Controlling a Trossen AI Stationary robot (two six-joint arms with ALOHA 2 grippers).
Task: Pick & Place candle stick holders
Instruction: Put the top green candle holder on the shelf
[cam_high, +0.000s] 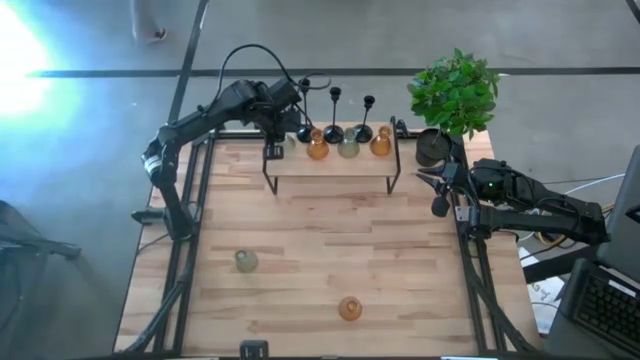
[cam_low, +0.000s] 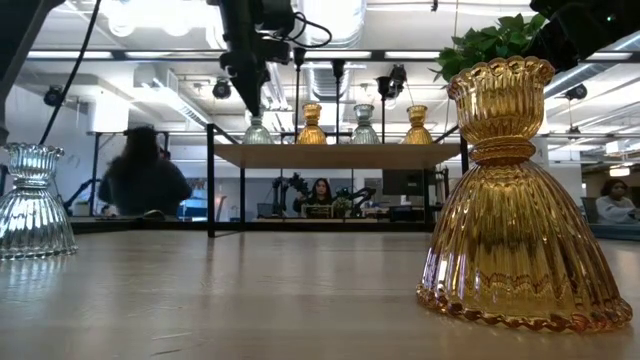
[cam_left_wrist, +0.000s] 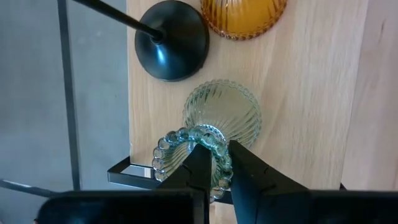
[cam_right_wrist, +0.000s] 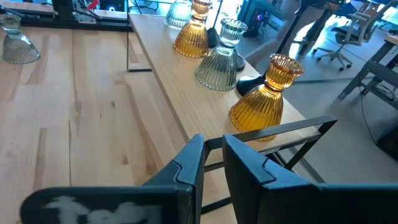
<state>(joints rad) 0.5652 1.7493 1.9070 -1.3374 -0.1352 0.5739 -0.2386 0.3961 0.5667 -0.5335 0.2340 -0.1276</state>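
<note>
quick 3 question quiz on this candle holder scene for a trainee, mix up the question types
1. True or false: the left hand is shut on the rim of a pale green glass holder on the shelf.
2. How many glass holders stand on the table below the shelf?
3. The right hand is: A) holding an amber holder, B) empty at the table's right edge, C) on the plant.

Key: 1 true; 2 two; 3 B

Seven holders stand on the shelf (cam_high: 330, 165) at the table's (cam_high: 330, 250) rear, two before it.
</note>
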